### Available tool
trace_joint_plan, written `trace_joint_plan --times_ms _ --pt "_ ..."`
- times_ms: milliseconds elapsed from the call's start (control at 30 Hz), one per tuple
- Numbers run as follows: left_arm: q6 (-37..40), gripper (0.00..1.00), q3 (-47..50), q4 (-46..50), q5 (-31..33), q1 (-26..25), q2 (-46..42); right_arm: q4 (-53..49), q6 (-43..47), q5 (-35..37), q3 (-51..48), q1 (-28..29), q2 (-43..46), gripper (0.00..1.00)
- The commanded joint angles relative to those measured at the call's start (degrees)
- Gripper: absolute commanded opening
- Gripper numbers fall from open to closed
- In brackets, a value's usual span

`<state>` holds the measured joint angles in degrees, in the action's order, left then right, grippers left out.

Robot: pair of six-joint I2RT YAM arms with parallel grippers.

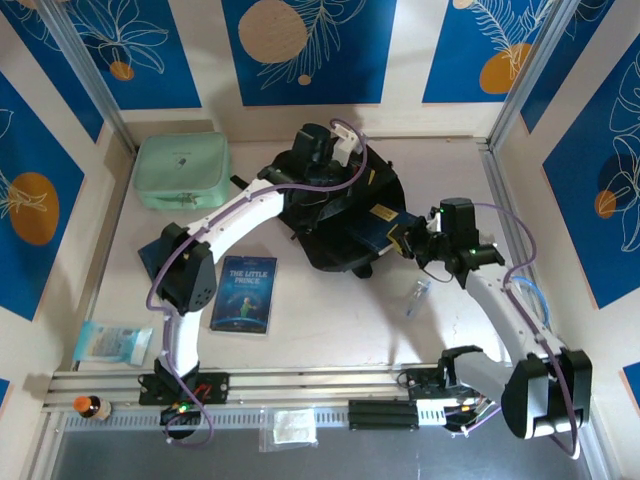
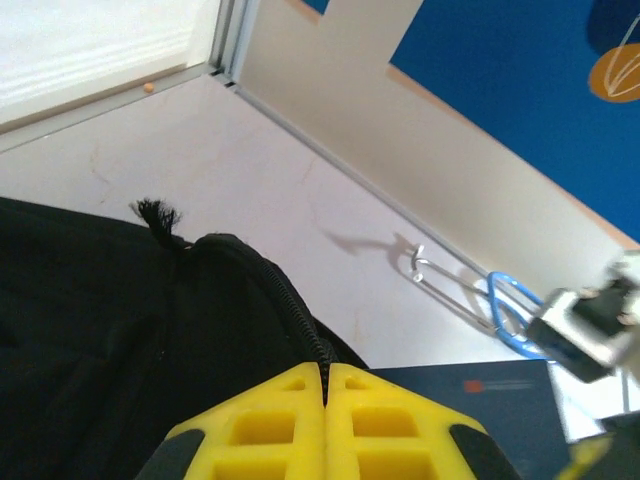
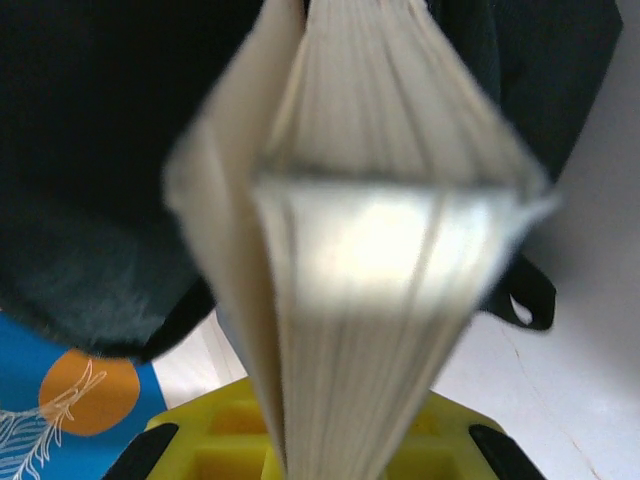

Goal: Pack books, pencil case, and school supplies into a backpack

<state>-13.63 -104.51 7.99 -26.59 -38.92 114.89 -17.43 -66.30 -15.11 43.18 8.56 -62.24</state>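
Right wrist: pincer (image 3: 330, 445) tight on fanned book (image 3: 372, 250)

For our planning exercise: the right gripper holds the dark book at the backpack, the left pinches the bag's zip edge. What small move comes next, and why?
Probably slide the book forward into the backpack. The right gripper is shut on it, pages fanned against the black fabric, and the left gripper pinches the zip edge, seemingly lifting the opening.

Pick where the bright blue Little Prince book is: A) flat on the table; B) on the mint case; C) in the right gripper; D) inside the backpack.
A: the blue book lies flat on the table beside the left arm, apart from the backpack.
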Motion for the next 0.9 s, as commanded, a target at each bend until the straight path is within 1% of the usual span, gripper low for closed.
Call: trace_joint_plan --times_ms 0,67,167,300,400,433,533,733,867 --pt "-1.2 0.0 0.2 -7.7 -5.0 -0.2 -4.2 16.2 -5.1 -0.1 -0.8 1.0 -1.9 0.05" --pt "-1.8 0.0 0.4 -8.2 -5.4 -0.3 -4.3 21.8 -7.7 -1.4 -1.2 1.2 -3.9 0.05" --pt "-2.6 0.0 0.6 -8.8 -5.7 -0.3 -4.2 27.7 -9.1 -2.0 -1.6 2.3 -5.6 0.05" --pt "-3.3 0.0 0.8 -9.2 -6.0 -0.4 -3.8 29.2 -7.1 1.1 -1.9 3.6 -6.1 0.05" --pt "-3.8 0.0 1.1 -9.5 -6.1 -0.3 -3.8 32.4 -6.2 1.3 -2.4 3.7 -8.8 0.05" --pt "-3.9 0.0 1.1 -9.5 -6.2 -0.3 -3.9 34.3 -5.7 1.0 -2.5 3.7 -10.4 0.05" --pt "-4.3 0.0 1.4 -9.7 -6.0 -0.3 -3.9 34.7 -4.7 1.9 0.0 4.7 -15.9 0.05" --pt "-5.7 0.0 1.5 -9.5 -4.0 -0.3 -2.8 34.5 -5.4 8.2 6.9 6.7 -29.1 0.05" --pt "-5.5 0.0 1.0 -8.5 -2.9 -0.2 -2.0 35.6 -7.3 10.5 11.3 8.3 -36.1 0.05"
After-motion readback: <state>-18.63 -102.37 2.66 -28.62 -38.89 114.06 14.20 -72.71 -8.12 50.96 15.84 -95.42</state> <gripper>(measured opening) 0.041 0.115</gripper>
